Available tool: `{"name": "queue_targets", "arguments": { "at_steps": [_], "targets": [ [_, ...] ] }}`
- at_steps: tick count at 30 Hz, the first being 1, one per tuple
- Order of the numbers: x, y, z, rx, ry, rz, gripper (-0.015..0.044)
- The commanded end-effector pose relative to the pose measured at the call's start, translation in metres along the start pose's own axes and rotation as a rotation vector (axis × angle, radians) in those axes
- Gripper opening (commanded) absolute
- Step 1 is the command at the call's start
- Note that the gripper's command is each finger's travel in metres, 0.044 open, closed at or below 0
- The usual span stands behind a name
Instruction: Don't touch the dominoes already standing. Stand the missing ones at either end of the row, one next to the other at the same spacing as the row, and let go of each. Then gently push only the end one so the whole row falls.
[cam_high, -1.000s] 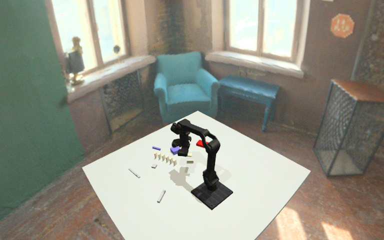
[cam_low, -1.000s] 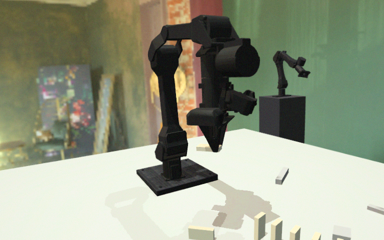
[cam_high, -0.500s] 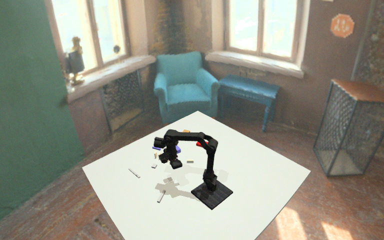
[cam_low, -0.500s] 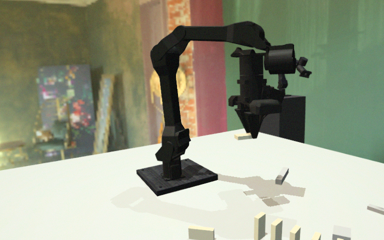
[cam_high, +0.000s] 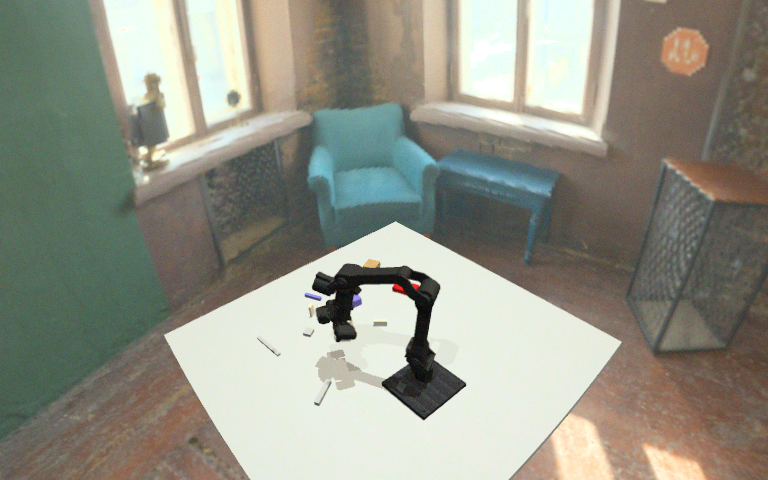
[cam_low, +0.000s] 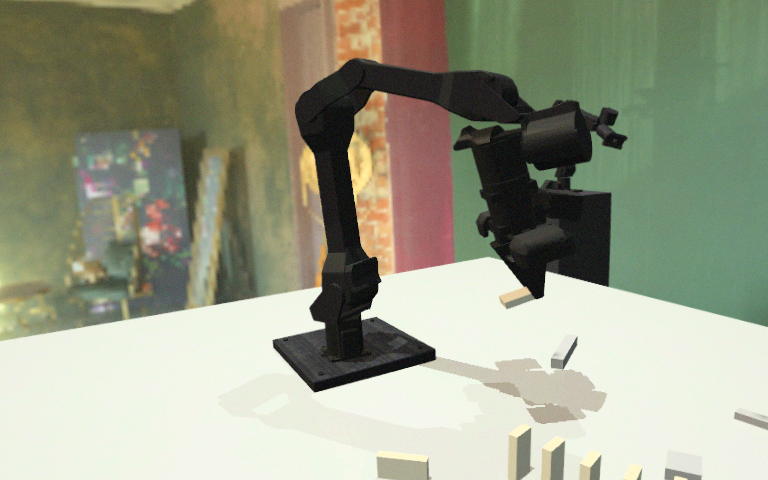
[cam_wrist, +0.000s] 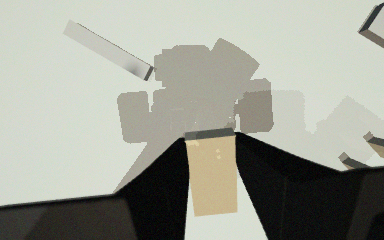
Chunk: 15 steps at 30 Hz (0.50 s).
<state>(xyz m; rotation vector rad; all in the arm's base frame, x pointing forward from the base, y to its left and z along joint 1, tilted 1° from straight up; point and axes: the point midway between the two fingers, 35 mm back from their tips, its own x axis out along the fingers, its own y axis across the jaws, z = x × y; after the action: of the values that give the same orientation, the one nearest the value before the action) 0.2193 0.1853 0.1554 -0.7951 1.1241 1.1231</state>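
The pincer, a black parallel-jaw gripper (cam_high: 343, 333) (cam_low: 538, 294) (cam_wrist: 209, 142), is closed on a cream rectangular domino (cam_low: 515, 297) (cam_wrist: 212, 175), carried above the table right of centre in the exterior view; in that view the domino lies nearly level, not upright

Next outward, lower right of the exterior frame: cream upright dominoes (cam_low: 519, 452), evenly spaced, the far end running out of frame. To their left, at bottom centre, a loose cream domino (cam_low: 402, 466) (cam_high: 380, 323) rests on its long edge, apart from the row

Further out, in the top view: a purple block (cam_high: 356, 300) right of the row, partly hidden by the arm, and a grey bar (cam_high: 322, 392) at lower centre

Progress: one domino in hand, not placed; the loose one appears also to await standing; the push remains. Whether either end is already filled cannot be told. Judged next: turn the held domino upright and approach an end without brushing the row
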Motion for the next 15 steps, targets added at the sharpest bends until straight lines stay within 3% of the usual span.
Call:
{"name": "queue_targets", "arguments": {
  "at_steps": [1,15],
  "targets": [
    [0.008,-0.006,0.004,0.048,-0.094,0.014,0.0107],
    [0.023,-0.030,0.013,0.145,-0.420,0.042,0.0107]
  ]
}}
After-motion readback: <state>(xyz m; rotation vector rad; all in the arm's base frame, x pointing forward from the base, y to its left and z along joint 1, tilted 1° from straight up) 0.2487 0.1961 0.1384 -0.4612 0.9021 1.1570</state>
